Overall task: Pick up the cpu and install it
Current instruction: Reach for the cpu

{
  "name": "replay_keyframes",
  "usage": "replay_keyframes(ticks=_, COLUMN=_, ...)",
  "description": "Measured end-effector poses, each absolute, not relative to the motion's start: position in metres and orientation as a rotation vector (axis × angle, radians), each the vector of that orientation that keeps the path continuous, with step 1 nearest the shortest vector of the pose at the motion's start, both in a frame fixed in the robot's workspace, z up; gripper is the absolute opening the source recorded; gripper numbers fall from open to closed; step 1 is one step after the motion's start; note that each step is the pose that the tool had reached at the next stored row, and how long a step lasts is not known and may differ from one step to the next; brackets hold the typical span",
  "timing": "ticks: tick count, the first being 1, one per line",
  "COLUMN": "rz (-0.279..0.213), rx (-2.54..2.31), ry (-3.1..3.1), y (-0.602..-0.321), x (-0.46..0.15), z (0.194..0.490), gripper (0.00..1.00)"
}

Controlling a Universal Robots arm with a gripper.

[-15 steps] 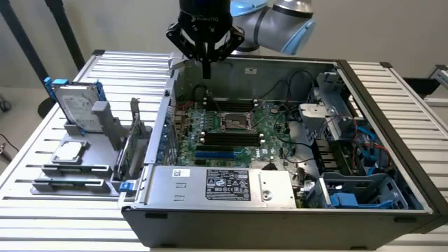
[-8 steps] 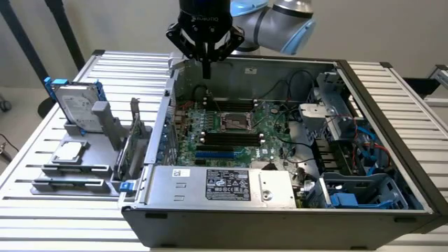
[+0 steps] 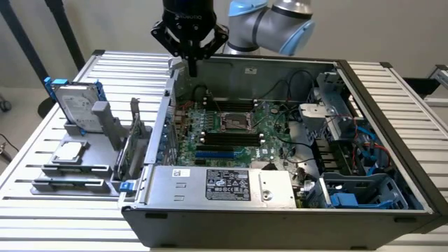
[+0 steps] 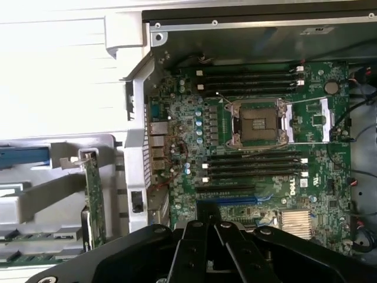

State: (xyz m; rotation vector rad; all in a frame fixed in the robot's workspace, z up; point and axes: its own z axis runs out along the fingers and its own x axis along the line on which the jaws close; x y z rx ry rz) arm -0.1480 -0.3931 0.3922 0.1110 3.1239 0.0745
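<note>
Pincer closed, seemingly empty, above the inside of the case; cpu rests on the rack at eight o'clock.

You see an open computer case on the slatted table, green motherboard facing up. At the exterior view's left, a blue-framed hard drive stands upright in a grey rack.

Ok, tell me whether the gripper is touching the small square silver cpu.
Apart. The exterior view shows the black gripper, jaws shut, above the grey computer case's open interior; the cpu lies on a grey rack far toward that view's left.
</note>
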Motion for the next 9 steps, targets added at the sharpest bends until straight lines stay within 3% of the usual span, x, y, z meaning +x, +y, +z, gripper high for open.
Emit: replay_keyframes(ticks=9, rz=0.072, rx=0.111, ry=3.125, y=-0.39, x=-0.189, z=0.391, gripper=0.11)
